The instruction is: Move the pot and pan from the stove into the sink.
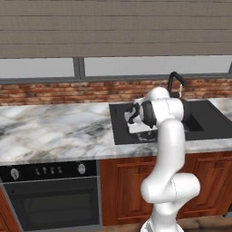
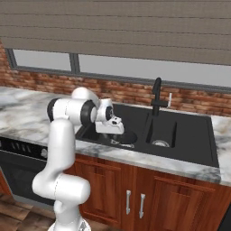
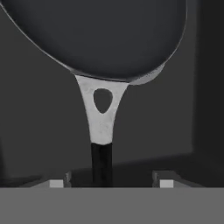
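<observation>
The white jointed arm [image 1: 170,136] bends over the dark charcoal rectangular sink [image 1: 122,131] in the grey-veined marble counter [image 1: 50,131]. A black curved gooseneck faucet [image 1: 174,81] stands behind. The black-fronted oven [image 1: 52,195] sits lower left.

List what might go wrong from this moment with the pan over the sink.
1. In the hand view the gripper has its two tips standing wide of the thin black handle of the pan, so the jaws look open; if the pan is not yet resting on the sink floor, it may drop.
2. The faucet stands close behind; a careless lift out might clip it.
</observation>
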